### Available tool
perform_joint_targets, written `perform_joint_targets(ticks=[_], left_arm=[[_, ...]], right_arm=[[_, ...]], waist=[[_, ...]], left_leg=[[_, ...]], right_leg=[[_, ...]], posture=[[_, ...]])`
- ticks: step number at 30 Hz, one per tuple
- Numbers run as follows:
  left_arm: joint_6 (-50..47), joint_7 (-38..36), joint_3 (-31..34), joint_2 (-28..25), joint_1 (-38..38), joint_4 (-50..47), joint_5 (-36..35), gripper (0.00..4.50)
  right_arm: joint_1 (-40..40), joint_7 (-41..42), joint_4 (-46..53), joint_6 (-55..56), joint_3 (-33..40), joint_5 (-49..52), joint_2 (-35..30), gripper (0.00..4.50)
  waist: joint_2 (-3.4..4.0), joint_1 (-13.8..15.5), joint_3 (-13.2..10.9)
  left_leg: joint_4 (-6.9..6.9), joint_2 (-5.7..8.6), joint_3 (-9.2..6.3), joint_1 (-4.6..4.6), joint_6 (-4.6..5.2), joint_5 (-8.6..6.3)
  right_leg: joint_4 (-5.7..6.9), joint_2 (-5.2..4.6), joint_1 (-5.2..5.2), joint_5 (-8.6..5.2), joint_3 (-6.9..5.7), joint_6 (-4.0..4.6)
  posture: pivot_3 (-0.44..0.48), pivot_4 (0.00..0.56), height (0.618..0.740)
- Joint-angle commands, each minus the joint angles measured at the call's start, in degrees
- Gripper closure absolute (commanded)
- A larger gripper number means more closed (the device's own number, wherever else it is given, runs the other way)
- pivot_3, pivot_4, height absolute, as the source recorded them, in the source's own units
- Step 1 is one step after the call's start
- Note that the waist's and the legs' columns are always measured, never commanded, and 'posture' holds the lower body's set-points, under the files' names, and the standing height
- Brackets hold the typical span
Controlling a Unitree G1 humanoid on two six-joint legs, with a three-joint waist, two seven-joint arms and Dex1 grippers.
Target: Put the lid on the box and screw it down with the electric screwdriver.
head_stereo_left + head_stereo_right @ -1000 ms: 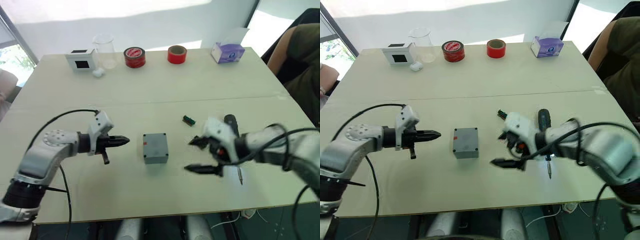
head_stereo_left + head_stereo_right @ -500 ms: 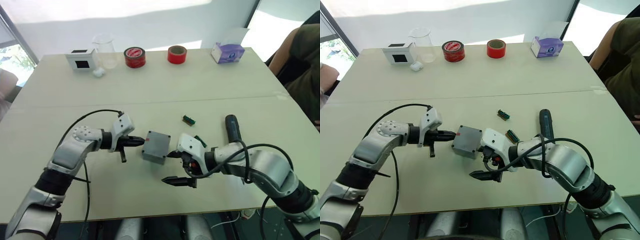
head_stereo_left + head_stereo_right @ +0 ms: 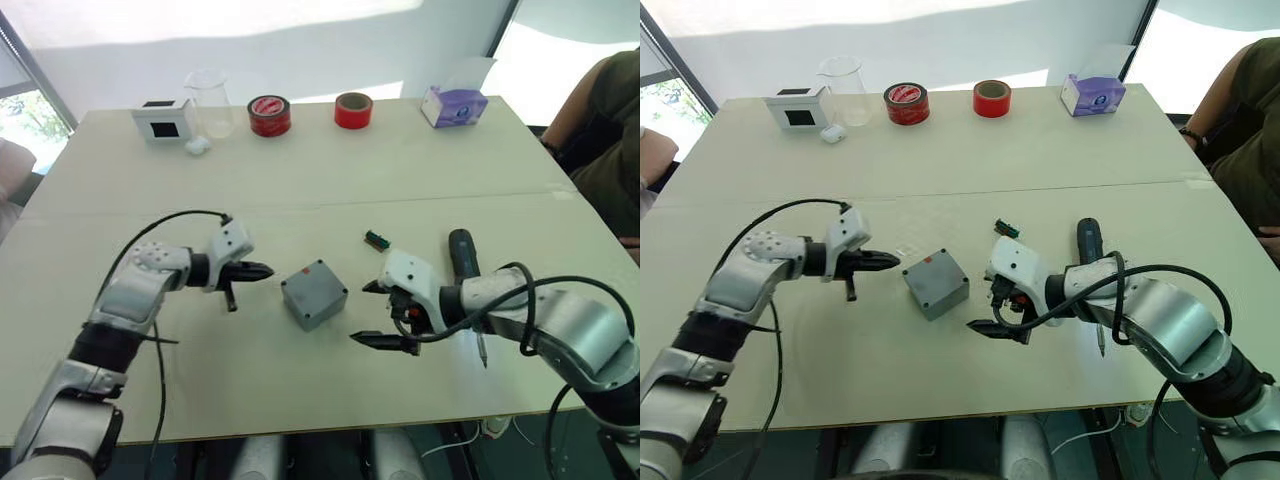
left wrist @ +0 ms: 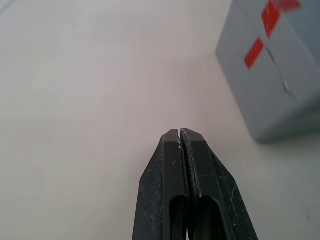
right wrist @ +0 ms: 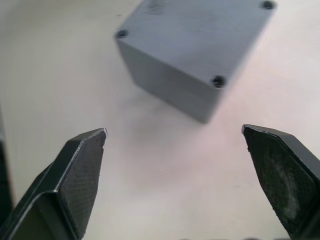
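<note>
the box (image 3: 314, 293) sits near the middle of the bench (image 3: 330, 190), turned so its corners point toward the two arms, with its lid (image 5: 200, 37) already on top; the right wrist view shows screw holes at the lid's corners, and the left wrist view shows red marks on the box's side. it touches neither pincer.

the left pincer (image 3: 258, 270) lies just beside the box on its left, fingers pressed fully together and holding nothing, tip aimed at the box with a narrow strip of bare bench between. the right pincer (image 3: 377, 313) is on the box's other side, spread wide and empty, one finger nearer the box's far corner and the other nearer the front edge of the bench.

the electric screwdriver (image 3: 465, 266) lies flat on the bench behind the right arm, its thin bit toward the front edge. a small green part (image 3: 377, 240) rests just beyond the right pincer.

along the far edge, well apart from the arms, stand a white box (image 3: 164, 118), a clear beaker (image 3: 208, 102), two red tape rolls (image 3: 269, 114), and a purple tissue box (image 3: 455, 105). a wide stretch of bench lies between that row and the box. a person's arm (image 3: 592, 120) shows past the right edge.
</note>
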State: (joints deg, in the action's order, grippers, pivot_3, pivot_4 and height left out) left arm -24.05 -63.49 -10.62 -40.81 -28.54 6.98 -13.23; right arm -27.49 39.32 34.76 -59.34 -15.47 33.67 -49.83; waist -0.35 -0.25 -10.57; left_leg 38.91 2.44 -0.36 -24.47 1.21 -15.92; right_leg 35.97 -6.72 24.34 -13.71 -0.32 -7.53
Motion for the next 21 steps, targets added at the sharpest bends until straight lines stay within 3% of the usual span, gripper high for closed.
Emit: perform_joint_targets(ticks=[1,4,8,14,21], left_arm=[[-4.3,-0.9,2.0,-1.5,2.9,-8.6,-3.1,4.50],[-8.4,-0.9,1.8,-1.8,6.8,-15.3,-5.4,4.50],[-8.9,1.4,0.3,1.2,6.6,-16.0,-4.8,4.50],[-6.9,2.8,-0.9,5.0,3.2,-12.3,-3.1,4.50],[-4.5,1.6,-1.2,5.7,1.3,-8.8,-1.9,4.50]], right_arm=[[-1.0,0.6,-2.1,3.9,-2.1,-4.0,1.7,0.04],[-0.9,1.5,-5.0,6.8,-5.4,-7.5,3.8,0.04],[-0.5,2.9,-4.0,6.1,-6.1,-7.2,5.3,0.04],[0.7,2.8,-1.3,3.3,-5.2,-5.9,7.5,0.04],[1.7,1.5,0.1,1.0,-3.8,-5.7,9.0,0.04]], waist=[[-0.02,0.5,0.0],[-0.02,0.6,0.0],[-0.02,1.0,0.0],[-0.02,0.9,0.0],[-0.02,0.8,0.0]], left_leg=[[0.07,0.01,0.00,0.00,0.00,0.00],[0.15,0.01,0.00,0.00,0.01,-0.01],[0.20,0.03,-0.01,-0.01,0.00,0.00],[0.22,0.04,-0.02,0.00,0.00,0.00],[0.22,0.03,-0.01,0.01,0.00,0.00]], right_leg=[[0.03,-0.01,-0.01,0.00,0.00,0.00],[0.06,-0.02,-0.04,0.00,0.01,0.00],[0.13,-0.03,-0.03,0.00,0.02,0.01],[0.15,-0.01,-0.05,0.01,0.01,0.01],[0.14,0.01,-0.04,0.01,0.01,0.01]], posture=[[0.000,0.150,0.740],[0.000,0.150,0.740],[0.000,0.150,0.740],[0.000,0.150,0.740],[0.000,0.150,0.740]])
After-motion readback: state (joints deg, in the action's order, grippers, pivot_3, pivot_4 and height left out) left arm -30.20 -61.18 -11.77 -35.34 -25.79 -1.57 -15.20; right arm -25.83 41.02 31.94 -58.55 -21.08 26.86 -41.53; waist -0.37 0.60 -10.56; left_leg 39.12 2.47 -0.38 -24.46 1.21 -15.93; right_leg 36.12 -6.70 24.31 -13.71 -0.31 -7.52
